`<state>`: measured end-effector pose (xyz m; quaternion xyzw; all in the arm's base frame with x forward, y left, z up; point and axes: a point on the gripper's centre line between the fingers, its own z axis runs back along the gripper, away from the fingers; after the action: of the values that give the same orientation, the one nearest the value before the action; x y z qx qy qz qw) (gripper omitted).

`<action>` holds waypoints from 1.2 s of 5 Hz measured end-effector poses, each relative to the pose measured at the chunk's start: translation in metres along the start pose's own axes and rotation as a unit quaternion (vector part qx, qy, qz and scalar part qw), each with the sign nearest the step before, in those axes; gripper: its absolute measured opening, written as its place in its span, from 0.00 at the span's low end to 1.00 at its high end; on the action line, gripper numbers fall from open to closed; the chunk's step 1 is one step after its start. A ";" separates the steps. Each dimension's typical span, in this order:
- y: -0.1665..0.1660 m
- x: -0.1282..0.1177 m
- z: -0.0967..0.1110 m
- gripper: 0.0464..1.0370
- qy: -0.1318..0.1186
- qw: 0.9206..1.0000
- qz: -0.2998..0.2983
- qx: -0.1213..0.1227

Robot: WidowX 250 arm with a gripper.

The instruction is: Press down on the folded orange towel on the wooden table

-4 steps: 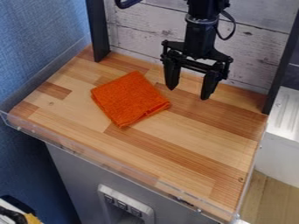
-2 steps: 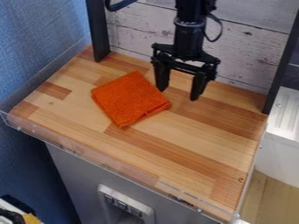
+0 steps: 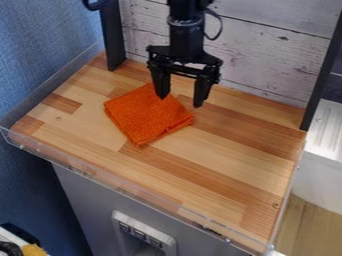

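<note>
The black gripper (image 3: 180, 102) hangs over the back part of the wooden surface, its two fingers spread apart with nothing between them. Below and to its left lies a folded orange cloth (image 3: 147, 116), flat and turned at an angle. The left fingertip overlaps the cloth's upper right part in the view; whether it touches cannot be told. The right fingertip is just to the right of the cloth.
The wooden tabletop (image 3: 220, 170) has a clear plastic rim (image 3: 133, 189) along its front. A whitewashed plank wall (image 3: 274, 60) stands behind, between dark posts at left (image 3: 112, 37) and right (image 3: 322, 75). A white unit (image 3: 320, 172) stands to the right.
The gripper has moved left, from right of the cloth to over its upper right part. Its fingers remain apart, and the cloth lies where it was.
</note>
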<state>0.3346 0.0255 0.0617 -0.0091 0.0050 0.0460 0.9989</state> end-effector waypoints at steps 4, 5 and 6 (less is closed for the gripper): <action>0.032 -0.004 -0.002 0.96 -0.022 0.999 0.023 0.010; 0.034 -0.001 0.004 0.92 -0.022 0.999 0.023 0.016; 0.035 0.000 0.004 0.64 -0.022 0.999 0.025 0.018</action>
<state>0.3310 0.0605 0.0653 0.0097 -0.0160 0.0707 0.9973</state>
